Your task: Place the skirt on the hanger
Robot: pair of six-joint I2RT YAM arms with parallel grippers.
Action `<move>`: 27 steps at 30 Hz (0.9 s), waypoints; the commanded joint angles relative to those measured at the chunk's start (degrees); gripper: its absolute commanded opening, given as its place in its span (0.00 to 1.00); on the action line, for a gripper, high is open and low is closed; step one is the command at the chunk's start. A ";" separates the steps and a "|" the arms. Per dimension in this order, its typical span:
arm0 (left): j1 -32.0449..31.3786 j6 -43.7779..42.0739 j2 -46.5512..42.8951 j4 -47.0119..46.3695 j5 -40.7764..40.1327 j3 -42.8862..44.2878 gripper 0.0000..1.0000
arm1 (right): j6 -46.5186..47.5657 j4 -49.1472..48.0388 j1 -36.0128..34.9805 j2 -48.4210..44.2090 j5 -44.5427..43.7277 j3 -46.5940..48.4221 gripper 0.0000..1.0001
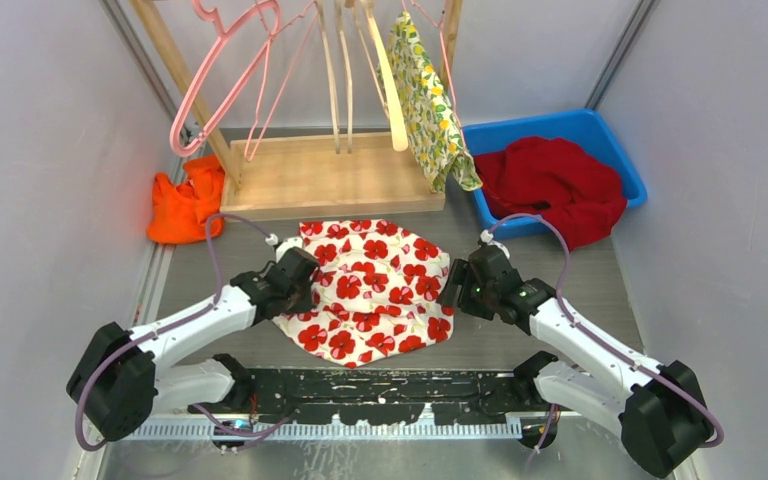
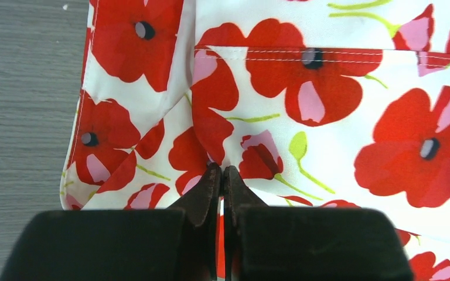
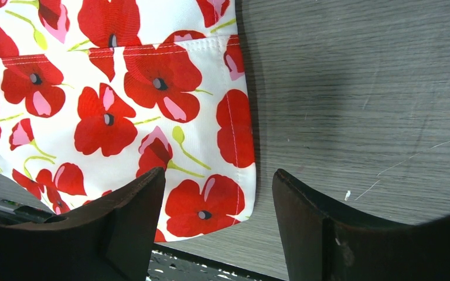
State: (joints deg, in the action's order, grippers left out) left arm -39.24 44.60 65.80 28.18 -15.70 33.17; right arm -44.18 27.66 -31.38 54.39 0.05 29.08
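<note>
Table [image 3: 357, 88]: grey, with wood-grain lines and some thin scratches.
Skirt [image 1: 375, 285]: white with red poppies, lies spread in the middle of the table.
Wooden base [image 1: 330, 175]: stands just behind the skirt.
Orange cloth [image 1: 185, 205]: crumpled, at the left end of the base.
Blue bin [image 1: 535, 130]: at the back right.

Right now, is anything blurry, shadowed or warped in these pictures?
Top external view: evenly lit, sharp, walls splaying outward. Left wrist view: the white skirt with red poppies is crisp, the black left hand slightly soft. Right wrist view: a dark shadow lies on the grey table beside the skirt's edge.
</note>
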 commanded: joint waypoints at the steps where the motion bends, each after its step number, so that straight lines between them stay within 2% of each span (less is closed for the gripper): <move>1: 0.25 -0.39 -2.51 1.82 -1.41 3.22 0.00 | -0.56 -1.38 0.10 0.12 -0.85 0.36 0.73; 7: 0.22 -0.93 -6.95 5.52 -1.85 6.15 0.00 | -0.40 -1.29 0.14 0.40 -1.02 0.36 0.72; 17: 0.30 -3.84 -13.38 15.32 -3.85 17.73 0.00 | -0.94 -3.12 0.12 1.48 0.03 -0.72 0.70; 27: 0.35 -3.94 -15.56 17.21 -3.79 20.05 0.00 | -2.46 -7.45 0.09 3.91 4.50 -3.35 0.70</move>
State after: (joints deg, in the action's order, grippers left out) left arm -39.24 41.50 51.55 44.21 -18.33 50.57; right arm -44.99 24.88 -31.38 57.54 2.04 26.81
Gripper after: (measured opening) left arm 0.010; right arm 0.702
